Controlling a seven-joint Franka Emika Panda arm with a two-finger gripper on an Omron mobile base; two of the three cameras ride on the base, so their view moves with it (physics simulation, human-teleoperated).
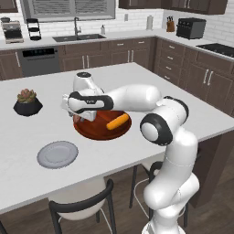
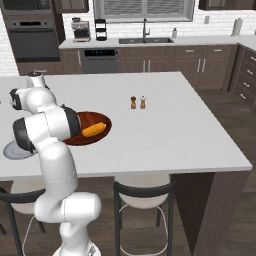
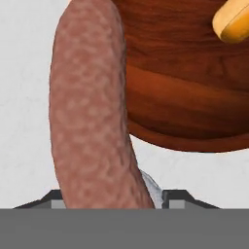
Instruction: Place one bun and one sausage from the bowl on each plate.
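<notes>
Reaching out over the left rim of the wide, shallow reddish-brown wooden bowl (image 1: 98, 130), the two-finger gripper (image 1: 78, 118) sits low at the bowl's edge, with a bit of pinkish-brown showing just beneath it in the left base view. Through the hand view, a long, mottled pinkish-brown sausage (image 3: 90, 112) runs up from between the dark fingertips (image 3: 176, 196), very close to the lens. The jaws stand partly closed around it and appear to grip it, though the contact points themselves are hidden at the bottom edge. Behind the sausage lie the bowl's curved wooden wall and the white counter (image 3: 24, 97). An orange-yellow elongated bun (image 1: 117, 121) rests inside the bowl, right of the gripper. On the white island countertop, the flat round light grey plate (image 1: 57, 154) lies in front of and to the left of the bowl, apart from it. A black plant pot with a reddish succulent (image 1: 27, 103) stands farther left. Two small shakers (image 2: 138, 102) stand well to the right of the bowl.
</notes>
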